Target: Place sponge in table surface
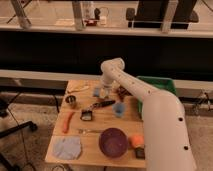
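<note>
The sponge (96, 92) is a small pale blue-grey block at the back middle of the light tan wooden table surface (57, 137). It appears to rest on the wood. My gripper (104, 93) hangs down from the white arm just right of the sponge, touching or almost touching it. The wrist hides the sponge's right edge.
A blue cup (118, 108), black brush (102, 105), dark block (86, 116), metal cup (71, 101), orange carrot-like piece (67, 121), fork (90, 131), purple bowl (112, 142) and blue-grey cloth (67, 147) lie on the table. A green tray (159, 84) stands at the back right.
</note>
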Controlling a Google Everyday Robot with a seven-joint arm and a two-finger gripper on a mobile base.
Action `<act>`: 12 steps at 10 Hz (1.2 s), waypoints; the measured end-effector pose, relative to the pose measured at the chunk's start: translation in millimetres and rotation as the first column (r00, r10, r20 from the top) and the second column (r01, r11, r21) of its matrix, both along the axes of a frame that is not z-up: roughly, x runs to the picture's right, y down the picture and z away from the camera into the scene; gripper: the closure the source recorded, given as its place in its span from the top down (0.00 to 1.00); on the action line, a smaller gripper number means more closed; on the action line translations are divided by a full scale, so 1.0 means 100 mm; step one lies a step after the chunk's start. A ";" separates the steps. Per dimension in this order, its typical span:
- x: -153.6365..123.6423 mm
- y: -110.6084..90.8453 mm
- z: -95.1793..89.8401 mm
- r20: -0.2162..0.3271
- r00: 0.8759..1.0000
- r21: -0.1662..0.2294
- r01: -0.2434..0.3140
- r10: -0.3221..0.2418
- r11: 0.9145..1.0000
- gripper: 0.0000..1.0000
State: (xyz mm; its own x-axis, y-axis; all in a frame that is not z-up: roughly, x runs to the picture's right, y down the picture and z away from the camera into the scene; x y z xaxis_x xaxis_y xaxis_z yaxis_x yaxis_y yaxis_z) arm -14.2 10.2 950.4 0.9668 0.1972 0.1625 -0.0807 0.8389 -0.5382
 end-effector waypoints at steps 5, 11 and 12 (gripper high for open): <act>-0.22 0.03 0.09 0.040 0.999 0.012 0.011 -0.011 1.000 0.67; -0.33 0.02 0.16 0.065 0.998 0.022 0.010 -0.012 1.000 0.80; -0.34 0.02 0.16 0.066 0.998 0.023 0.010 -0.012 1.000 0.80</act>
State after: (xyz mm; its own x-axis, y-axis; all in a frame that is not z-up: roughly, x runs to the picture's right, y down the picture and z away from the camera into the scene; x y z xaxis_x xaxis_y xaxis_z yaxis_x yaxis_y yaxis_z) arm -47.9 12.2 966.9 0.9559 0.1820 0.2307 -0.0358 0.8515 -0.5231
